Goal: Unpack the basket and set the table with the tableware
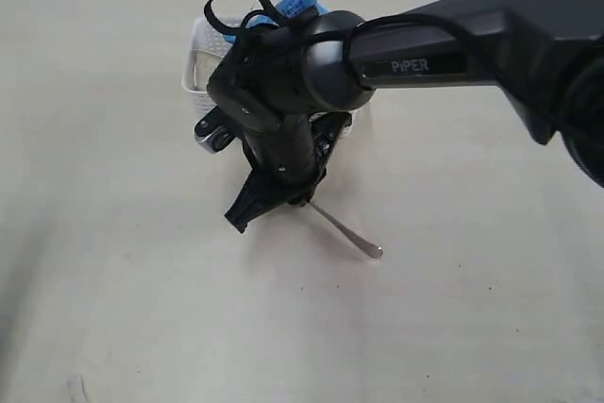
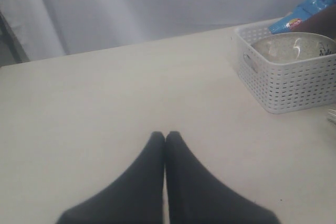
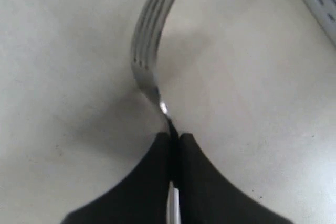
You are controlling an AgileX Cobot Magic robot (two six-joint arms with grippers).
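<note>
Where "PiPER" reads white on black R arm [image 1: 409, 65], I see R pincer [image 3: 172, 136] clamped on steel fork [image 3: 149, 51] neck, tines ahead, beige table [image 3: 63, 51] beneath. L pincer [image 2: 165, 136] closed, empty; white lattice plastic basket [image 2: 294, 85] w/ pale bowl [image 2: 294, 45] ahead, well apart.
</note>
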